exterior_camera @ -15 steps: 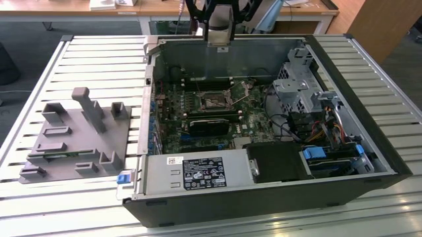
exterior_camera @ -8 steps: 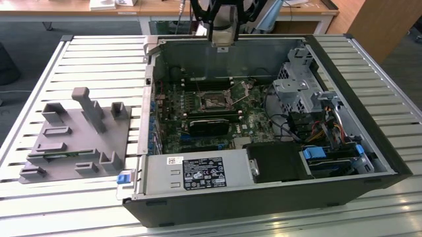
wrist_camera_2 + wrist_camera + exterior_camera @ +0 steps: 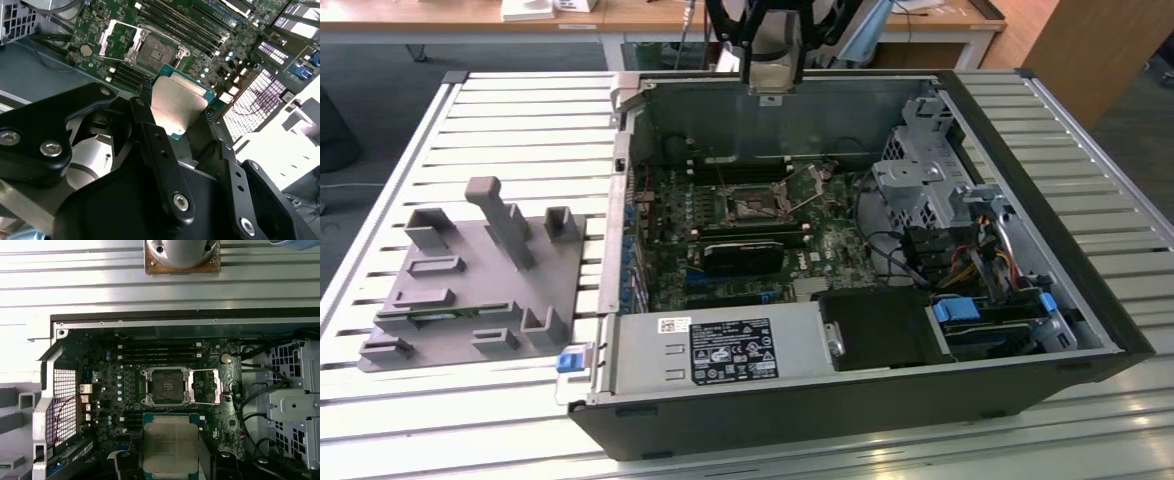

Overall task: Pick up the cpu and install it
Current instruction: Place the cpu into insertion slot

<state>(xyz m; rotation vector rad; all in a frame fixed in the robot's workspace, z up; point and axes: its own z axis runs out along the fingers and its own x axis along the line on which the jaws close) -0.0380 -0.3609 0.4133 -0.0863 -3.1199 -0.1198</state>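
Second wrist view: I'm holding the cpu (image 3: 176,109) with the gripper (image 3: 178,100) closed on its edges.
It's hovering flat, just short of the open socket (image 3: 155,52) ahead.

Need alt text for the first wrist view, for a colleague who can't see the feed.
The gripper holds the cpu, silver top toward the camera, over the motherboard inside the open computer case. Past the chip's edge the socket sits empty, its metal load plate swung open to one side.
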